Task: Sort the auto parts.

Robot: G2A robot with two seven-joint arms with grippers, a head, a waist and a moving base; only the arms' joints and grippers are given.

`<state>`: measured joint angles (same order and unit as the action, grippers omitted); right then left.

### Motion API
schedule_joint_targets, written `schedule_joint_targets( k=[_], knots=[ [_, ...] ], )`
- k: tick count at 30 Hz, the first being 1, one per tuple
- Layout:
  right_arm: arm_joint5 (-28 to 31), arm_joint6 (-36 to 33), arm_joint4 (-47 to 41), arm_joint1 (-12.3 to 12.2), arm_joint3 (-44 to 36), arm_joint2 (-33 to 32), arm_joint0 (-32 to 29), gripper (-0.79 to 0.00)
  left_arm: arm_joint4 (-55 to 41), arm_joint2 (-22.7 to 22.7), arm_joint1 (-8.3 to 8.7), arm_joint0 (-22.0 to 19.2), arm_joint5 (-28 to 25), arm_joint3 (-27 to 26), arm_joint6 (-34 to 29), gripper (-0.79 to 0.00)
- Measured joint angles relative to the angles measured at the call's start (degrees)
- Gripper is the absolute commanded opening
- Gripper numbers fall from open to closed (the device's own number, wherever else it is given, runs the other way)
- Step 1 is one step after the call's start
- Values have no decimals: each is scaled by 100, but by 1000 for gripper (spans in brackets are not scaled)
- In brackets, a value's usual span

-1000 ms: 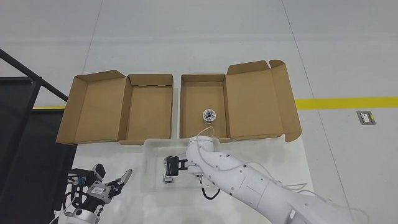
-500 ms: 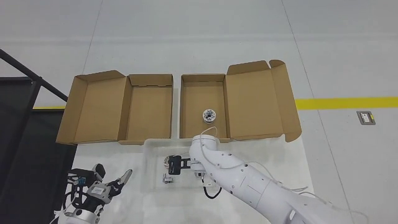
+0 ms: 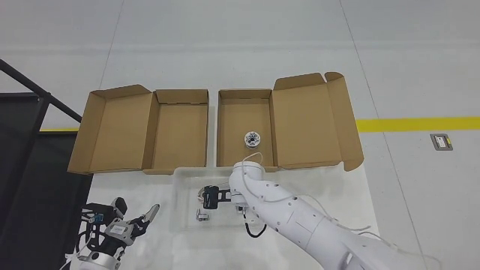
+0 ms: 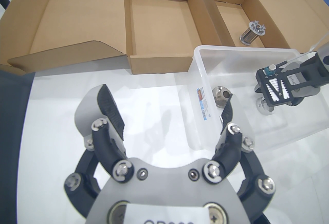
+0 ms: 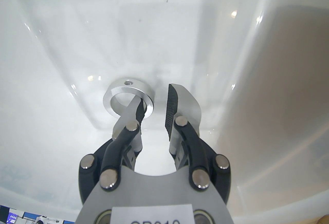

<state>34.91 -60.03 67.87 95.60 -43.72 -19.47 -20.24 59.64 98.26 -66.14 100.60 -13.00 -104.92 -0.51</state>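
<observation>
A silver metal ring (image 5: 128,99) lies on the floor of the clear plastic bin (image 5: 77,29). My right gripper (image 5: 155,99) is down in the bin, open; one finger sits inside the ring's hole, the other outside its wall with a small gap. From the left wrist view the right gripper (image 4: 276,86) stands over the ring (image 4: 266,108). A flanged metal part (image 4: 221,96) lies near the bin's corner. A ribbed metal cylinder (image 3: 253,138) stands in the right cardboard box (image 3: 244,112). My left gripper (image 3: 135,210) hangs open outside the bin, holding nothing.
The left cardboard box (image 3: 180,131) holds nothing, and its lid flap (image 3: 112,131) lies spread out. The right box's lid (image 3: 311,124) is folded open too. Both boxes stand just behind the bin (image 3: 180,187). White tabletop lies between my left gripper (image 4: 165,99) and the bin.
My right gripper has shifted slightly toward the boxes inside the bin. The left arm has kept still.
</observation>
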Motion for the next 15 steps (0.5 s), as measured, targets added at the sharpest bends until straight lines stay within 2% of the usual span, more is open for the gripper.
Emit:
schedule_joint_targets(
  k=[1,2,9,15],
  knots=[
    [14,20,10,13,32,-7,2,-757,0,0,0,0,0,0,0,0],
    [21,39,16,22,55,-14,6,-785,0,0,0,0,0,0,0,0],
    [-89,315,246,-3,-164,-135,27,-785,0,0,0,0,0,0,0,0],
    [-486,724,860,-342,-1242,-540,-147,-785,0,0,0,0,0,0,0,0]
  ],
)
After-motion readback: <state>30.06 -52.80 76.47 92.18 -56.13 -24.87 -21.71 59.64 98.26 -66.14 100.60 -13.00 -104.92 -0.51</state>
